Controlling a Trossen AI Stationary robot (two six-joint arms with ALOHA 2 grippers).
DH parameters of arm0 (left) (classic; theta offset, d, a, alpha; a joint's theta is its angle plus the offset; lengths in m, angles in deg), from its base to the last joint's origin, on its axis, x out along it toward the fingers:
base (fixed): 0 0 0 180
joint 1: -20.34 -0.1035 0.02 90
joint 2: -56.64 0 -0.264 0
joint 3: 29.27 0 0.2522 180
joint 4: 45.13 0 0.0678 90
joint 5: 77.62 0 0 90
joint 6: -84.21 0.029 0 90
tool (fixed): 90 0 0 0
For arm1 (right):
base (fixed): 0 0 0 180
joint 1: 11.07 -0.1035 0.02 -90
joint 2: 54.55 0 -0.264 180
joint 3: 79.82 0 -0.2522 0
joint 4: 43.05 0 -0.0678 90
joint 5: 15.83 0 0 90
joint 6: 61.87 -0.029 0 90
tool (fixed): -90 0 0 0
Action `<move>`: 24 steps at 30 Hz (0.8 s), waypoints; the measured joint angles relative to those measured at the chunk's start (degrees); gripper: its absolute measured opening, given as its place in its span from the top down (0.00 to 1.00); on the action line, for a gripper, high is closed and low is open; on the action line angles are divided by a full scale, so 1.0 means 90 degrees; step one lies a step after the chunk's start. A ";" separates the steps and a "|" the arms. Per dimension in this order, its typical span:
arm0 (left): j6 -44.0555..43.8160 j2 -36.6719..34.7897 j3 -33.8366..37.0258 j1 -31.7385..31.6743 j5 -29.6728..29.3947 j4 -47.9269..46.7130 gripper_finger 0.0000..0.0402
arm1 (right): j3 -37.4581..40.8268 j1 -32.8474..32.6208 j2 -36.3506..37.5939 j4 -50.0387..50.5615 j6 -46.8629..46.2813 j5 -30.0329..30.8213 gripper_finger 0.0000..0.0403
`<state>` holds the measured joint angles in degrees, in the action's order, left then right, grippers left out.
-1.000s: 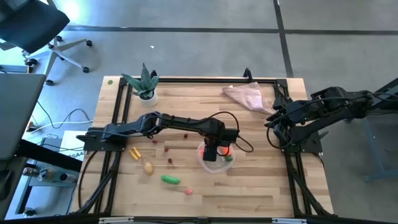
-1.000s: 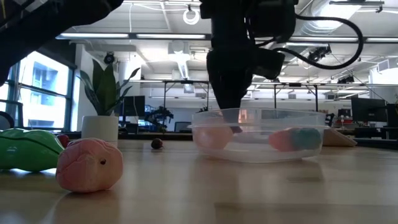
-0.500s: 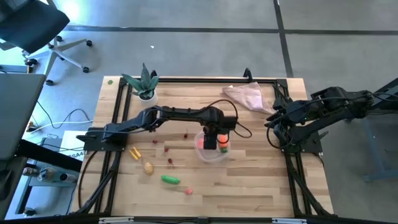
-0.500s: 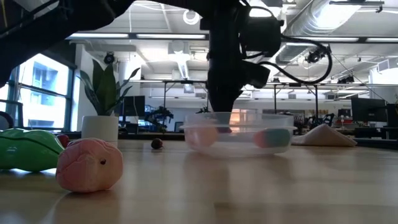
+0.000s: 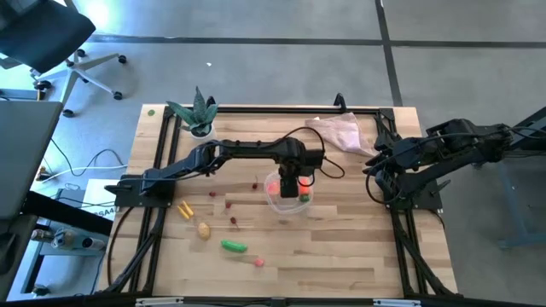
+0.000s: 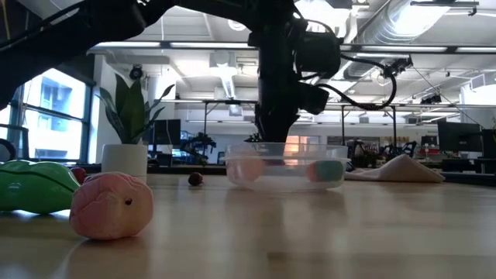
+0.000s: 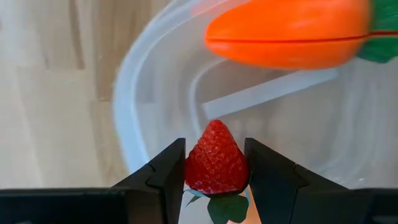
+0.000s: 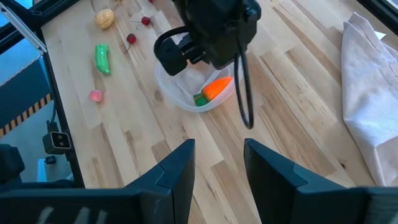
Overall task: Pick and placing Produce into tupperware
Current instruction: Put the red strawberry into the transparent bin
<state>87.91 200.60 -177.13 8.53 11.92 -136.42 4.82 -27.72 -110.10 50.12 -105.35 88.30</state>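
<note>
your left gripper (image 7: 214, 168) holds a strawberry (image 7: 216, 163) in its jaws, tip forward, directly over the tub (image 5: 286, 198) mid-table, beside the carrot (image 7: 289, 32) inside. right gripper (image 8: 217, 163) waits with jaws open by the right edge.
</note>
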 joint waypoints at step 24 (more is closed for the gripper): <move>-0.0038 0.0070 0.0001 0.0073 0.0198 0.0036 0.65 | 0.0000 0.0000 0.0002 0.0000 -0.0002 0.0000 0.68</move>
<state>87.57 201.24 -177.12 9.18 13.70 -136.10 4.82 -27.72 -110.08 50.12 -105.37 88.30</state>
